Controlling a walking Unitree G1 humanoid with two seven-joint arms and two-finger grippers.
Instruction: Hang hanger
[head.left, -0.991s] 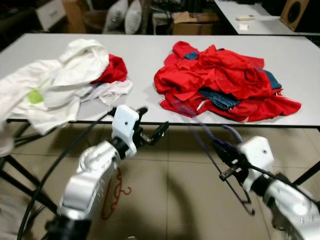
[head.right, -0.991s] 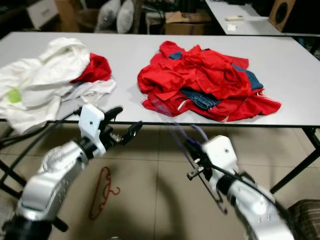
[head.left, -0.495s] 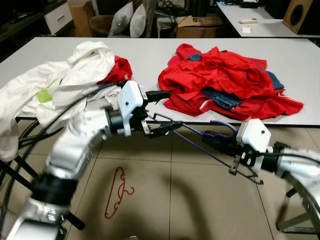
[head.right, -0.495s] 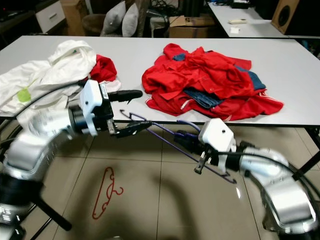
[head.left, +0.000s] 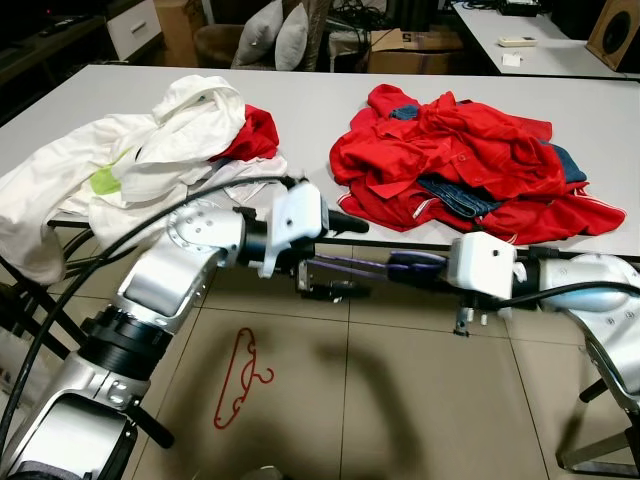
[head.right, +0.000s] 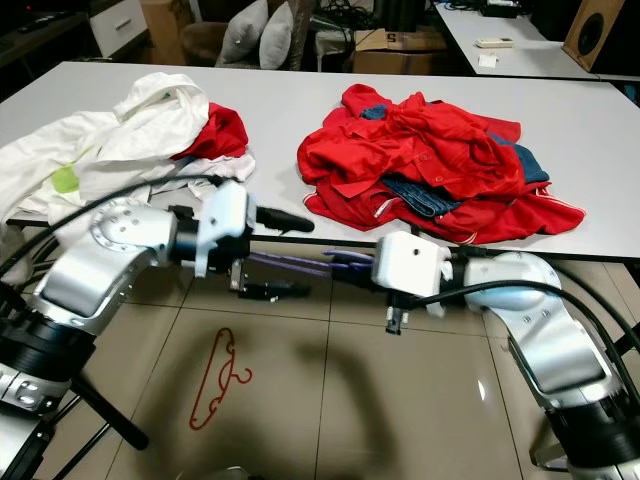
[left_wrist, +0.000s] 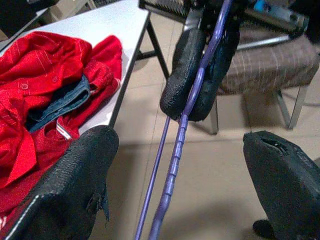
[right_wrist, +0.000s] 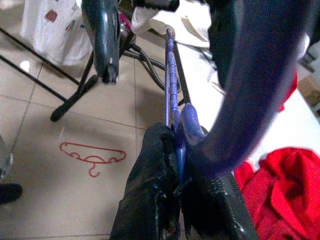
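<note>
A grey worktop (head.left: 300, 100) carries a red clothes heap (head.left: 455, 165) and white garments (head.left: 130, 165); a red hanger (head.left: 240, 378) lies on the tiled floor below. Before the worktop's edge the right claw (head.left: 415, 266) is clamped on a purple hanger (head.left: 350, 266) held level; the left claw (head.left: 335, 258) is spread wide around its far end, fingers (left_wrist: 75, 190) clear of it.

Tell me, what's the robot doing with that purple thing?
The robot's right hand is shut on a purple hanger, holding it out in front of the table. Its left hand is open around the hanger's other end. A red hanger lies on the floor, and clothes are piled on the table.
</note>
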